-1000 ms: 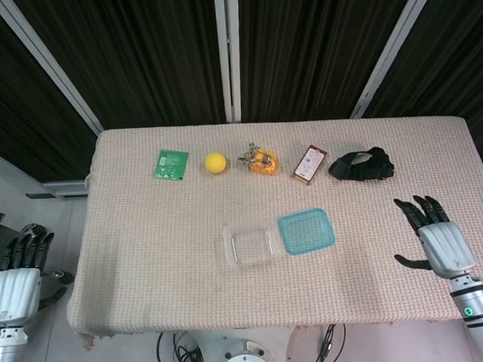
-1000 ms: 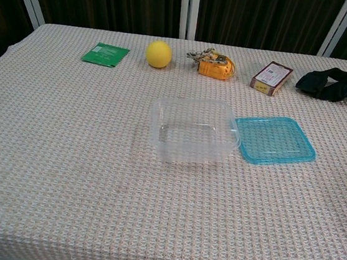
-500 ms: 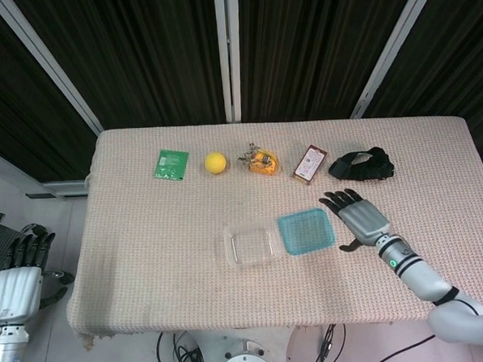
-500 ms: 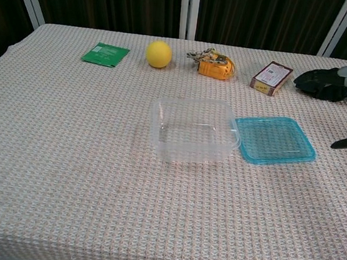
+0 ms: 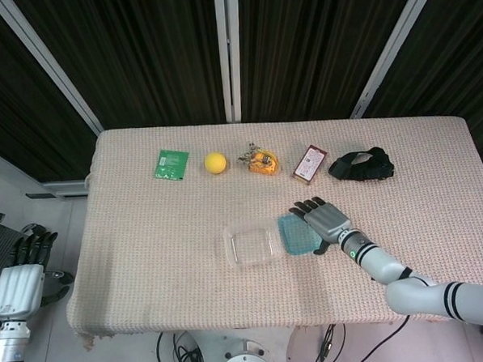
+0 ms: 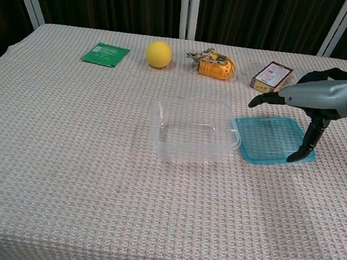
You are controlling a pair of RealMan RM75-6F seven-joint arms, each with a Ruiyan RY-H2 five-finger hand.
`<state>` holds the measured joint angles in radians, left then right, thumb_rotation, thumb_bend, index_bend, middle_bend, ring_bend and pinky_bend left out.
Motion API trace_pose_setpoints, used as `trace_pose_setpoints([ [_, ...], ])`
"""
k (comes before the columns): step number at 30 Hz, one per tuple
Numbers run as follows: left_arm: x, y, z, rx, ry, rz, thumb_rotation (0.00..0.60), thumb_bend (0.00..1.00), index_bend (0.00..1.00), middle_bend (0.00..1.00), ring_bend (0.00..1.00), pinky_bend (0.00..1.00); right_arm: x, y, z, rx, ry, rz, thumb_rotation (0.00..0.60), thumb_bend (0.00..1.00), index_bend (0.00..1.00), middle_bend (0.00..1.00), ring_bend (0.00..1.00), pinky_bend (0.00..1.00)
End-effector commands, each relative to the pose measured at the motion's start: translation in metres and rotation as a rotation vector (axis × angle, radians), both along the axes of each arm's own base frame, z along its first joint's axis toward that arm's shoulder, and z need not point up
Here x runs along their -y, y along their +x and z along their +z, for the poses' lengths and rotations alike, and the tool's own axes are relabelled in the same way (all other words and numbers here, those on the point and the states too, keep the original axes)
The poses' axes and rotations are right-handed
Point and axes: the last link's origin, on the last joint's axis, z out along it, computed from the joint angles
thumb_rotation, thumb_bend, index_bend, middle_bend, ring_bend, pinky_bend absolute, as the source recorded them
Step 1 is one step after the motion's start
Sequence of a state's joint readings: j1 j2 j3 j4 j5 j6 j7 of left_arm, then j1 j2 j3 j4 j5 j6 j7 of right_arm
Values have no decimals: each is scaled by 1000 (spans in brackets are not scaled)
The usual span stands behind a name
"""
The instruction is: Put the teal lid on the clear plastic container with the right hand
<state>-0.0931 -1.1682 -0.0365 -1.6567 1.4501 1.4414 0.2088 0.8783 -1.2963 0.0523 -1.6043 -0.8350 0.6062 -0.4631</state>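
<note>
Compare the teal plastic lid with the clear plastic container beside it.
The teal plastic lid is flat and translucent; the clear plastic container is deeper, see-through and open-topped. The right hand hovers over the lid, while nothing is over the container. Both are squarish with rounded corners and lie on the table.

silver-backed right hand (image 5: pixel 325 221) with black fingers (image 6: pixel 301 146), a green ring-light at its wrist, then a white forearm banded black; the silver-and-black left hand (image 5: pixel 18 278) looks alike.
</note>
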Motion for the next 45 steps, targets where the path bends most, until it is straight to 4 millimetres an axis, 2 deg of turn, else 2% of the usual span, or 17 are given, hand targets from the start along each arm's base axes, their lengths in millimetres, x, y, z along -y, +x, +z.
trace_pose_setpoints([
  [1,-1,0,-1,2,-2,1,600,0,82,64,0,27,0,0,-5,-23,2,8,600,26,0,0,0,0],
  [11,1,-2,-3,9,-4,6,600,0,82,64,0,25,2,1,-17,-37,-12,16,600,26,2,10,0,0],
  [21,1,-3,-3,14,-9,9,600,0,81,64,0,27,5,-1,-22,-32,-5,-5,600,26,49,22,0,0],
  [32,1,-5,-1,18,-10,11,600,0,81,64,0,26,9,-3,-22,-29,-10,-23,600,28,227,88,0,0],
  [38,2,-5,-2,20,-12,11,600,0,82,64,0,27,6,-2,-7,19,-65,-23,600,76,305,158,0,0],
  [45,2,-4,-1,20,-12,5,600,0,82,64,0,27,-4,7,33,58,-145,14,600,80,310,191,0,0],
])
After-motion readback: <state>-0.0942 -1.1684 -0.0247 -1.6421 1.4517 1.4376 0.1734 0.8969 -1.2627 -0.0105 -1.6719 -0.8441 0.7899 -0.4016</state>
